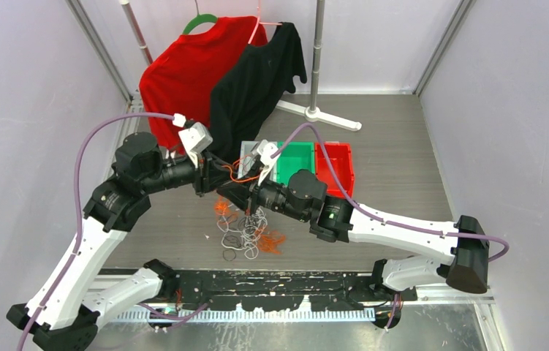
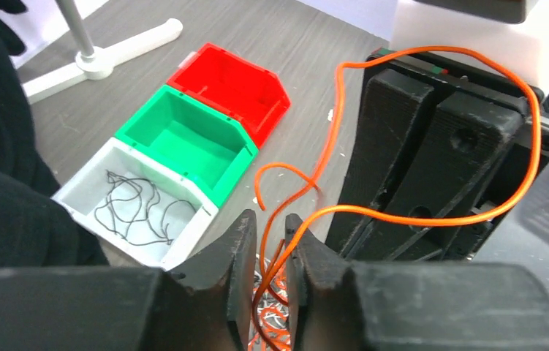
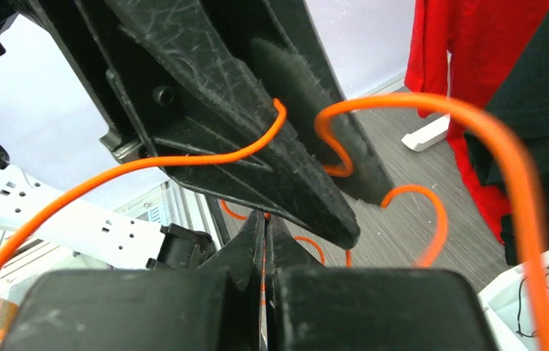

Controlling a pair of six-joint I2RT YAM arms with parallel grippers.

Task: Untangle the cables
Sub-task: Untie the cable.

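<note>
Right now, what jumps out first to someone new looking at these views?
An orange cable loops mid-table between the arms: the right gripper is shut on it, and it runs through the left gripper's narrowly parted jaws. Under them a tangle of cables lies on the table. At the back hang a red shirt and a black shirt.
</note>
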